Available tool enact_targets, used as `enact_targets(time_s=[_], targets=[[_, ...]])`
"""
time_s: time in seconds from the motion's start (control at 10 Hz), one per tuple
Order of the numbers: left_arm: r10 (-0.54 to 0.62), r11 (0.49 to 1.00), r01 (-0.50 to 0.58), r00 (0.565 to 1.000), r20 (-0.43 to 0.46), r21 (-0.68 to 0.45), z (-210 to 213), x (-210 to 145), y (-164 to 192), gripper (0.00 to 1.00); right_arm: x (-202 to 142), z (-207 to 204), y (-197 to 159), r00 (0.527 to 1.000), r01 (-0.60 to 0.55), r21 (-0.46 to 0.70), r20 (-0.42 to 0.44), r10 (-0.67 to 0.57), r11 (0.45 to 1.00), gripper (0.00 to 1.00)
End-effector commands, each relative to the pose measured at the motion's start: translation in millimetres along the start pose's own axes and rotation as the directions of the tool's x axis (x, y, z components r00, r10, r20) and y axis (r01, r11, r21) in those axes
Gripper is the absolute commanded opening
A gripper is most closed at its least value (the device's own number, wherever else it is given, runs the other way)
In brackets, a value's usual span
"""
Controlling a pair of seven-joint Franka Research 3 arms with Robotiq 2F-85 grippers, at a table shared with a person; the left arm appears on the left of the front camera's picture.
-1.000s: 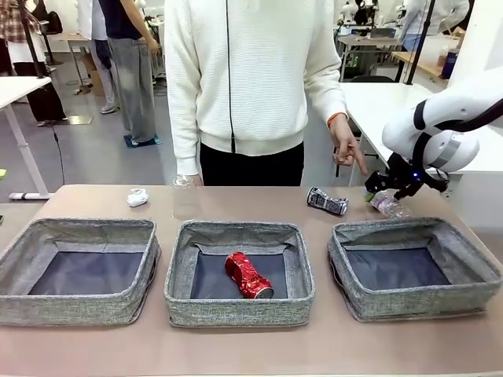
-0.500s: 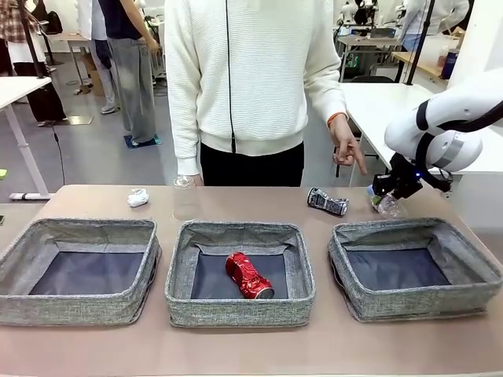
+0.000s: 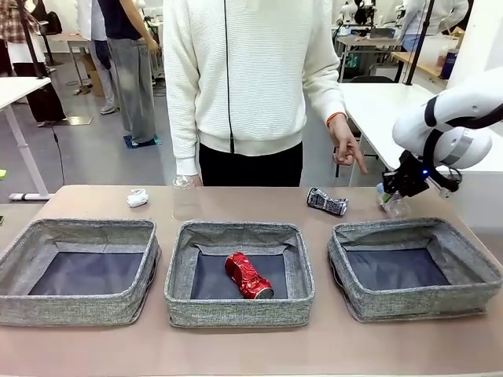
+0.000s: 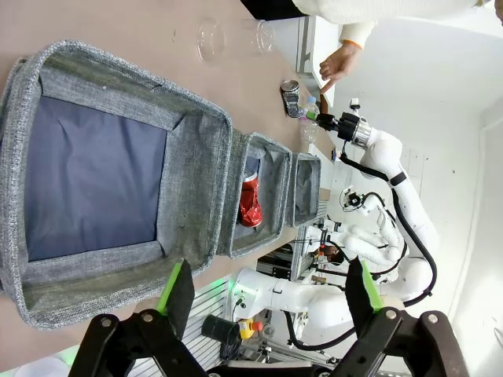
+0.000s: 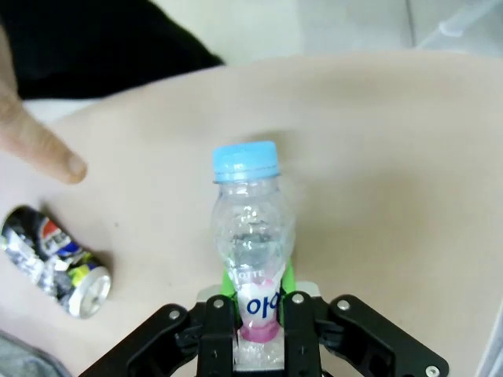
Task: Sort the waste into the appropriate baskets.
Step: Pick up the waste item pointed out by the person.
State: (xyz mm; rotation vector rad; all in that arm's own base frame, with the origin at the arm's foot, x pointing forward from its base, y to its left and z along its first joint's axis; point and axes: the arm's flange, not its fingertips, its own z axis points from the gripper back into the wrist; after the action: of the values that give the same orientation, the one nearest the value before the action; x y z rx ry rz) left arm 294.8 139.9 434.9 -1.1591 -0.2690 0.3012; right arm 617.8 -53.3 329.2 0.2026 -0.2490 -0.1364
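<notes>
Near the far right corner of the tan counter point(image 3: 236, 349), right fingers point(image 5: 222, 318) pinch the small clear bottle point(image 5: 251, 224) at its label; likely light, thin-walled, slippery; left fingers point(image 4: 177, 287) stand spread.

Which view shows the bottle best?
The right wrist view: the bottle sits close in the middle, blue cap and pink label plain, clamped in the right gripper. The front view shows it small, partly behind that gripper; the left wrist view, tiny and far off.
</notes>
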Motion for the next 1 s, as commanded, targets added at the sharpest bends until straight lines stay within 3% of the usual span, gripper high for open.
enact_targets(time_s=[0.0, 0.2, 0.3, 0.4, 0.5, 0.7, 0.8, 0.9], targets=[[-0.023, 1.0, 0.023, 1.0, 0.0, -0.015, 0.9, -3.0, 0.7, 1.0, -8.8, 71.4, -5.7, 0.975, 0.221, 0.007, 0.021, -0.221, 0.975, 0.0], [-0.023, 1.0, 0.023, 1.0, 0.0, -0.015, 0.9, -3.0, 0.7, 1.0, -46.6, 175.5, 8.3, 0.914, 0.4, 0.135, 0.01, -0.405, 0.907, 0.0], [-0.023, 1.0, 0.023, 1.0, 0.0, -0.015, 0.9, -3.0, 0.7, 1.0, -82.6, 212.8, 25.2, 0.91, 0.407, 0.224, -0.012, -0.415, 0.886, 0.0], [-0.023, 1.0, 0.023, 1.0, 0.0, -0.015, 0.9, -3.0, 0.7, 1.0, -115.8, 227.7, 39.9, 0.907, 0.419, 0.246, -0.058, -0.418, 0.874, 0.0], [-0.023, 1.0, 0.023, 1.0, 0.0, -0.015, 0.9, -3.0, 0.7, 1.0, -147.6, 230.8, 53.5, 0.926, 0.376, 0.292, -0.152, -0.346, 0.879, 0.0], [-0.023, 1.0, 0.023, 1.0, 0.0, -0.015, 0.9, -3.0, 0.7, 1.0, -195.6, 216.9, 65.2, 0.946, 0.298, 0.353, -0.233, -0.225, 0.887, 0.0], [-0.023, 1.0, 0.023, 1.0, 0.0, -0.015, 0.9, -3.0, 0.7, 1.0, -154.4, 245.3, 60.2, 0.928, 0.369, 0.283, -0.153, -0.339, 0.885, 0.0], [-0.023, 1.0, 0.023, 1.0, 0.0, -0.015, 0.9, -3.0, 0.7, 1.0, -154.4, 245.3, 60.2, 0.928, 0.369, 0.283, -0.153, -0.339, 0.885, 0.0]])
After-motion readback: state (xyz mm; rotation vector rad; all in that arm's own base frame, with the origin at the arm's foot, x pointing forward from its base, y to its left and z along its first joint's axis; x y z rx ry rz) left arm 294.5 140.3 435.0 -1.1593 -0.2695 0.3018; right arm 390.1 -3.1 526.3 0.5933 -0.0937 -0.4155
